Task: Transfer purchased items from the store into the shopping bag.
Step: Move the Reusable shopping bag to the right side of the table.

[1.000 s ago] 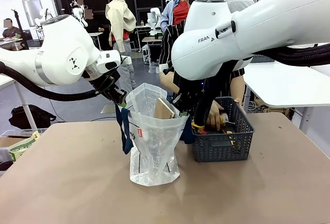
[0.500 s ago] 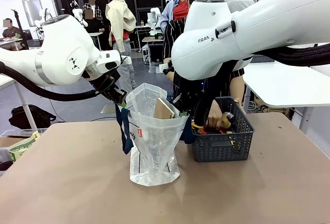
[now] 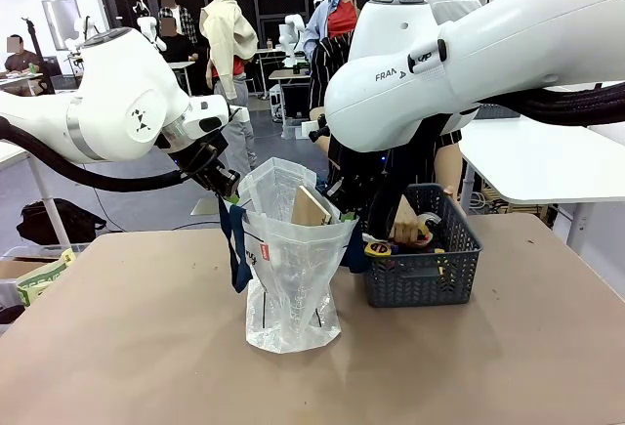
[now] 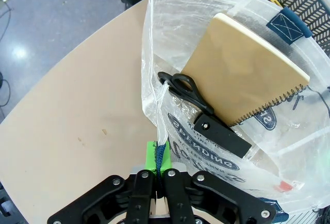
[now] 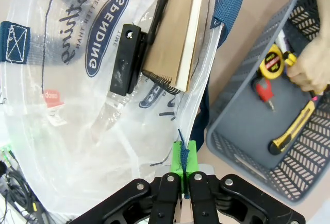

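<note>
The clear shopping bag (image 3: 293, 269) stands mid-table, held open from both sides. My left gripper (image 3: 223, 183) (image 4: 157, 157) is shut on the bag's navy strap (image 4: 161, 154) at its left rim. On the opposite rim, my right gripper (image 3: 337, 195) (image 5: 184, 157) is shut on the strap and the plastic edge. Inside the bag, a tan spiral-bound pad (image 4: 242, 74) (image 5: 172, 33) leans next to black scissors (image 4: 206, 123) (image 5: 129, 64). The dark grey store basket (image 3: 420, 274) (image 5: 242, 157) sits to the right of the bag. A person's hand (image 3: 405, 220) (image 5: 309, 69) reaches into it.
In the basket lie a yellow tape measure (image 5: 271, 63), a red-handled tool (image 5: 264, 91) and a yellow utility knife (image 5: 291, 128). My right arm's bulky white links (image 3: 469, 63) hang over the basket. Bare tabletop (image 3: 146, 347) stretches in front and to the left.
Both arms stay still. The person's hand has shifted inside the basket, and a yellow and red item and a tape roll now show above its rim.
</note>
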`<action>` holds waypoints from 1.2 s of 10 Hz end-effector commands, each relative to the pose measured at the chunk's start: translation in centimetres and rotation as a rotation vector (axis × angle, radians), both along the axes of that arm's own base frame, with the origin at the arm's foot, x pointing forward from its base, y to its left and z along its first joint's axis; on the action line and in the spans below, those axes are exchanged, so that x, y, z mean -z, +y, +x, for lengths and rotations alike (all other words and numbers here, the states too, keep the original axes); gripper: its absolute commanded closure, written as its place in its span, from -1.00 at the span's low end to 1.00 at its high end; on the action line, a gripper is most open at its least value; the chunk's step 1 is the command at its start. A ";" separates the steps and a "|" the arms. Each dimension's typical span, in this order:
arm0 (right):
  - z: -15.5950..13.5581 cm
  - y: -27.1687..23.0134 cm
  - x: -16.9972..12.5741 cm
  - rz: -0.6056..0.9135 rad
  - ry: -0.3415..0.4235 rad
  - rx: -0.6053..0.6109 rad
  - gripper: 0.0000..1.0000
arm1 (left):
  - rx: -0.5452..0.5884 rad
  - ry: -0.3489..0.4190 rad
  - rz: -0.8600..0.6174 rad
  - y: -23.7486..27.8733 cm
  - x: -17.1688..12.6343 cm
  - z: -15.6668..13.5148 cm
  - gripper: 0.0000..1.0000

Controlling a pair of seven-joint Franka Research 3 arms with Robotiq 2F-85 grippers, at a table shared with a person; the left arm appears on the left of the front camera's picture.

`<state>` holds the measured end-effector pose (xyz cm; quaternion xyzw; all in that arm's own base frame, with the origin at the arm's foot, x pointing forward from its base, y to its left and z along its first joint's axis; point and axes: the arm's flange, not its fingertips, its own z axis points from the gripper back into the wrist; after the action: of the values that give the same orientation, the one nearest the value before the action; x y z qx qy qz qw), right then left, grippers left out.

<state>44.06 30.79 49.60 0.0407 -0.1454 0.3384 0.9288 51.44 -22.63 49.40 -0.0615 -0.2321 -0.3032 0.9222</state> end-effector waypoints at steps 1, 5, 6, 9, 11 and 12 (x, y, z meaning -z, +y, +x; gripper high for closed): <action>-0.2 -0.3 -0.1 0.008 -0.004 0.003 1.00 | -0.003 -0.009 -0.002 0.2 -0.1 0.1 1.00; -0.2 -0.3 -0.1 0.008 -0.004 0.003 1.00 | -0.003 -0.009 -0.002 0.2 -0.1 0.1 1.00; -0.2 -0.3 -0.1 0.008 -0.004 0.003 1.00 | -0.003 -0.009 -0.002 0.2 -0.1 0.1 1.00; -0.2 -0.3 -0.1 0.008 -0.004 0.003 1.00 | -0.003 -0.009 -0.002 0.2 -0.1 0.1 1.00; -0.2 -0.3 -0.1 0.008 -0.004 0.003 1.00 | -0.003 -0.009 -0.002 0.2 -0.1 0.1 1.00; -0.2 -0.3 -0.1 0.008 -0.004 0.003 1.00 | -0.003 -0.009 -0.002 0.2 -0.1 0.1 1.00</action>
<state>44.06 30.79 49.60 0.0407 -0.1454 0.3384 0.9288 51.44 -22.63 49.40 -0.0615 -0.2321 -0.3032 0.9222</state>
